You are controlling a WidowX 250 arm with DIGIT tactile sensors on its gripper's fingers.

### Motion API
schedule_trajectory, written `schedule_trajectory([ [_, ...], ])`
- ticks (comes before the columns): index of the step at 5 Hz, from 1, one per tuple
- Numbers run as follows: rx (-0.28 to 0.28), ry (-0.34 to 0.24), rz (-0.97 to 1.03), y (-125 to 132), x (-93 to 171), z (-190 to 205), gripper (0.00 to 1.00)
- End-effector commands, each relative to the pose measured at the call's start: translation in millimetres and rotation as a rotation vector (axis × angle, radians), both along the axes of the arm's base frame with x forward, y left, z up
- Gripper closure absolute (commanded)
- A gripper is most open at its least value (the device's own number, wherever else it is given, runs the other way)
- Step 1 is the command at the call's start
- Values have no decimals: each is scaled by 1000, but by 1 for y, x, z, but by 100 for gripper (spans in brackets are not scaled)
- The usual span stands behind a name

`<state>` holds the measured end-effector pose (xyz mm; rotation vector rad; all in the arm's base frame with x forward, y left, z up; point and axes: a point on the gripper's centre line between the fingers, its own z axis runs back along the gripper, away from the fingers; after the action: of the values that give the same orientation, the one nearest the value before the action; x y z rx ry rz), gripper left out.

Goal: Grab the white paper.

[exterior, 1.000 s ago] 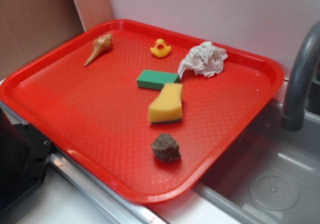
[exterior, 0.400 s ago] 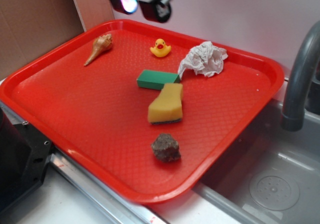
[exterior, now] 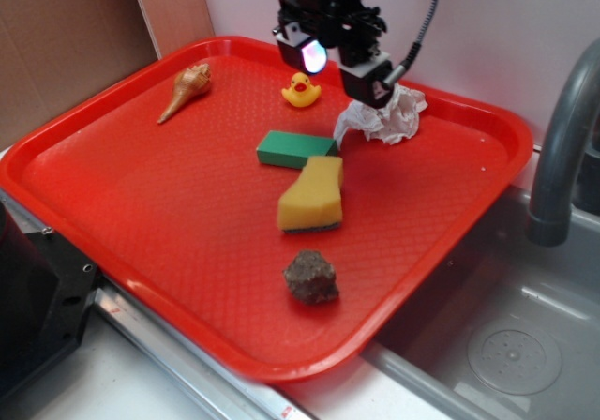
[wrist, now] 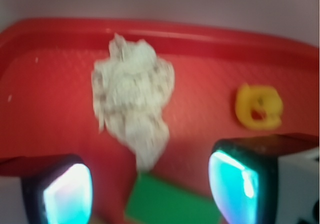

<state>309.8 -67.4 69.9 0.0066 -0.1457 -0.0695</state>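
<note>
The white paper (exterior: pixel 392 118) is a crumpled wad lying at the back right of the red tray (exterior: pixel 169 214). My gripper (exterior: pixel 339 68) hangs above the tray just in front and left of it, and its right finger covers the wad's upper left part. In the wrist view the paper (wrist: pixel 132 99) lies ahead of the gripper (wrist: pixel 150 189) and slightly left of centre. The two lit fingertips (wrist: pixel 62 194) stand wide apart with nothing between them, so the gripper is open. The wrist view is blurred.
A yellow duck (exterior: pixel 301 90) sits left of the paper. A green block (exterior: pixel 295 148), a yellow sponge (exterior: pixel 312 195) and a brown rock (exterior: pixel 310 277) lie toward the front. A shell (exterior: pixel 186 92) is at the back left. A grey faucet (exterior: pixel 562 148) and sink stand right.
The gripper came into view from the top and moved down and to the right, close to the white paper. The objects on the tray have not moved.
</note>
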Motion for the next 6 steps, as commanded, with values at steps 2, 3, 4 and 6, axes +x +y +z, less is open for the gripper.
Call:
schedule_trajectory([
  [2,-40,-42,-105,-11,37,-27,0],
  [3,-29,-43,-90,-8,35,-28,100],
  [4,-18,-59,-65,-2,26,-12,100],
  [6,30,-114,40,26,-16,23,100],
])
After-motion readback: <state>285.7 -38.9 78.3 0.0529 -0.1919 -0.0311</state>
